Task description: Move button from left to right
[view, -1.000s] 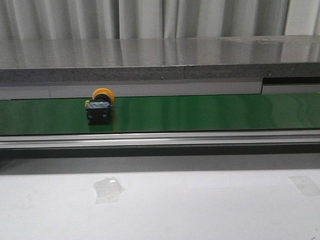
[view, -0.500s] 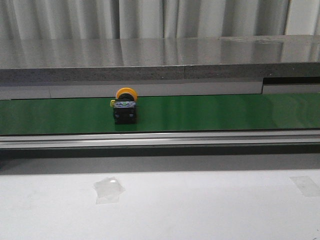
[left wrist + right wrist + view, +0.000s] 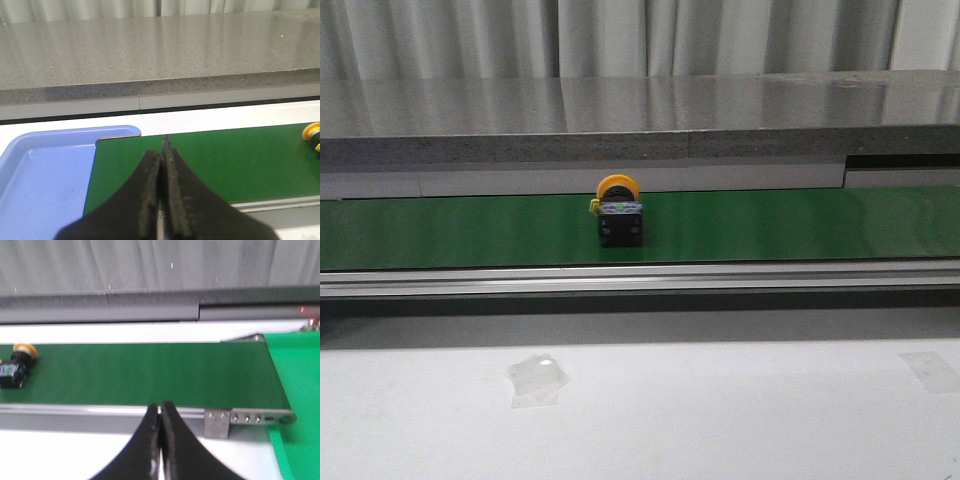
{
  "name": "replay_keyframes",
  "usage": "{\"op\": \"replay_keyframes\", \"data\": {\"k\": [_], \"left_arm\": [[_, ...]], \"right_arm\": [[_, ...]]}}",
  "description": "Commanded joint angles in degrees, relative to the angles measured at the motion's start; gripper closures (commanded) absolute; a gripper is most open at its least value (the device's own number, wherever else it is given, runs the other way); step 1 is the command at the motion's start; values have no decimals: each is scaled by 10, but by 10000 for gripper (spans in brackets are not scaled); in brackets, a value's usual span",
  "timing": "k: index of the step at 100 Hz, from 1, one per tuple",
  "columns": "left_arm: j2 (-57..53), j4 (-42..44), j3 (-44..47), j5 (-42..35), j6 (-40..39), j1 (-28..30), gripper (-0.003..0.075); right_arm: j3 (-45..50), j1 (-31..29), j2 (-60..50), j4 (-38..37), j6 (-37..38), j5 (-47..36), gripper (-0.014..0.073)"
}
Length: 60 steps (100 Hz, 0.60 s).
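Observation:
The button (image 3: 619, 215), with a yellow-orange cap and a dark blocky body, lies on the green conveyor belt (image 3: 770, 225) a little left of the middle in the front view. It also shows at the edge of the left wrist view (image 3: 313, 135) and of the right wrist view (image 3: 17, 365). My left gripper (image 3: 161, 150) is shut and empty over the belt's left end, far from the button. My right gripper (image 3: 160, 407) is shut and empty in front of the belt's rail, well to the right of the button. Neither gripper shows in the front view.
A blue tray (image 3: 35, 185) sits at the belt's left end. A green surface (image 3: 300, 390) lies past the belt's right end. A metal rail (image 3: 640, 277) runs along the belt's near side, a grey shelf (image 3: 640, 120) behind it. Tape patches (image 3: 535, 378) lie on the white table.
The button has moved right along the belt, from the left part toward the middle. Neither gripper shows in the earlier frames.

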Motion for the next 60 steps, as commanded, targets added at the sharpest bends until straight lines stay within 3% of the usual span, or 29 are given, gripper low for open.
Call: {"op": "replay_keyframes", "data": {"k": [1, 30, 60], "left_arm": [[4, -18, -16, -32, -2, -3, 740], [4, -18, -16, -32, -2, -3, 740], [4, -18, -16, -32, -2, -3, 740]], "right_arm": [[-63, 1, 68, -1, 2, 10, 662], [-166, 1, 239, 2, 2, 61, 662], [-172, 1, 322, 3, 2, 55, 658]]}}
